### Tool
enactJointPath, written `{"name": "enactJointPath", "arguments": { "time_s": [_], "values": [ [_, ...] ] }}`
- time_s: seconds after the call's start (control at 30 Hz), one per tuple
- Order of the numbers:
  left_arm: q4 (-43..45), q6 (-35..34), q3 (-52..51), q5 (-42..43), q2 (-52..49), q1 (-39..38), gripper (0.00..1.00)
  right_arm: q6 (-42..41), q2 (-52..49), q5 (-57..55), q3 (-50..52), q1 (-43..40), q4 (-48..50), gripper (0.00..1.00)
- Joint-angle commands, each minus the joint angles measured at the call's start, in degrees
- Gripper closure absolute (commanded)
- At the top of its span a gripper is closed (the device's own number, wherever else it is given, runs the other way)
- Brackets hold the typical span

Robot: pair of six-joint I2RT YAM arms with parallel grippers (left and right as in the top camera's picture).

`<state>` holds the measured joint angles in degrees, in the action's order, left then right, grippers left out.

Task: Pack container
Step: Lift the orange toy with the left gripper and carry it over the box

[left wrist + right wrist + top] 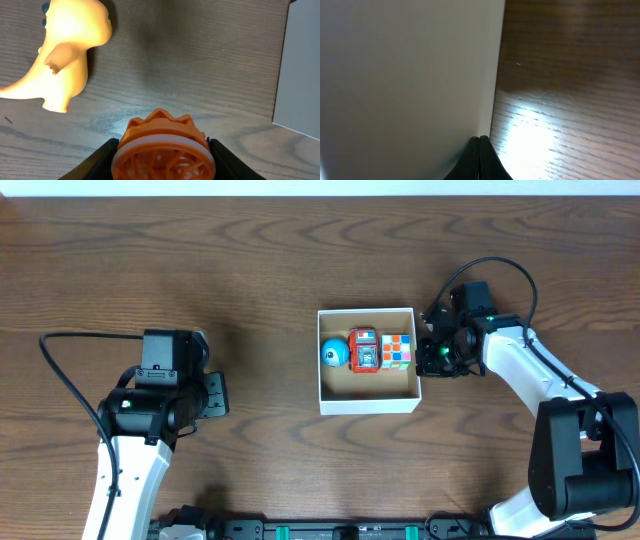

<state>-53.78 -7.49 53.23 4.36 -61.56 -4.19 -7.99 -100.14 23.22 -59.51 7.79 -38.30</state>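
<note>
The container [367, 402] is a small white box with a brown floor at the table's middle. It holds a blue ball toy [335, 354], a red toy [364, 350] and a colour cube [397, 351] in a row. My right gripper [428, 360] is shut, its tips against the outside of the box's right wall [405, 75]; in the right wrist view the fingers [480, 138] meet with nothing between them. My left gripper [161, 146] is shut on an orange ribbed round toy [160, 127], well above the table. In the overhead view the left gripper [212, 394] hides that toy.
A yellow dinosaur toy [65, 55] lies on the table just ahead and left of the left gripper; the left arm hides it in the overhead view. The box's white wall [300, 70] shows at the right of the left wrist view. The table [300, 260] is dark wood.
</note>
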Motion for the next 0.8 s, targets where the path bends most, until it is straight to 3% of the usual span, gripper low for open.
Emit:
{"name": "enactJointPath", "arguments": {
  "time_s": [0.0,0.77],
  "values": [
    [-0.17,-0.24,1.05,-0.02,0.11,-0.13,0.94,3.02,-0.26,5.51,-0.13,0.52,0.55,0.99],
    [-0.15,-0.24,1.05,-0.02,0.11,-0.13,0.94,7.65,-0.26,6.88,-0.11,0.55,7.10,0.97]
  ]
}}
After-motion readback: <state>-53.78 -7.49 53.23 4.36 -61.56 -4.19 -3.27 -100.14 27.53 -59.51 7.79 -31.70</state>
